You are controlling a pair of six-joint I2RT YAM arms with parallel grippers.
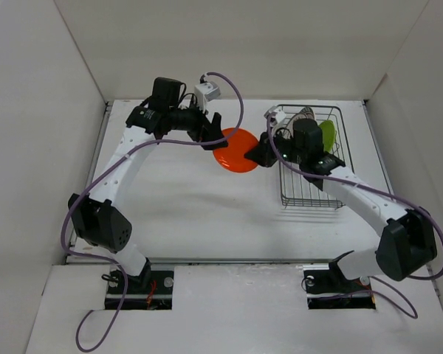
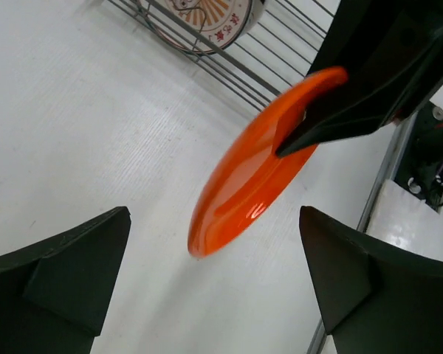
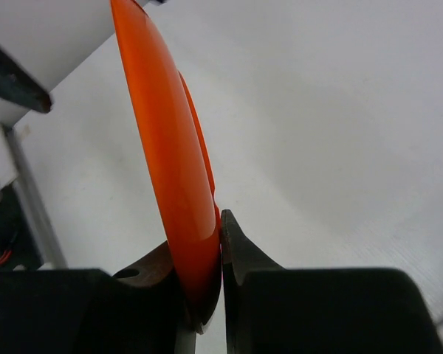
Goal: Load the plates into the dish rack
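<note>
White table is occupying the centre of the top view, with white panels standing along its left, upper and right edges. Dark wire dish rack is resting directly on it, right of centre, near the right edge.

- Your orange plate hangs tilted on edge just left of the dish rack, its rim pinched by the right gripper.
- The dark wire rack's far end holds your lime green plate and a white plate with an orange centre pattern.
</note>
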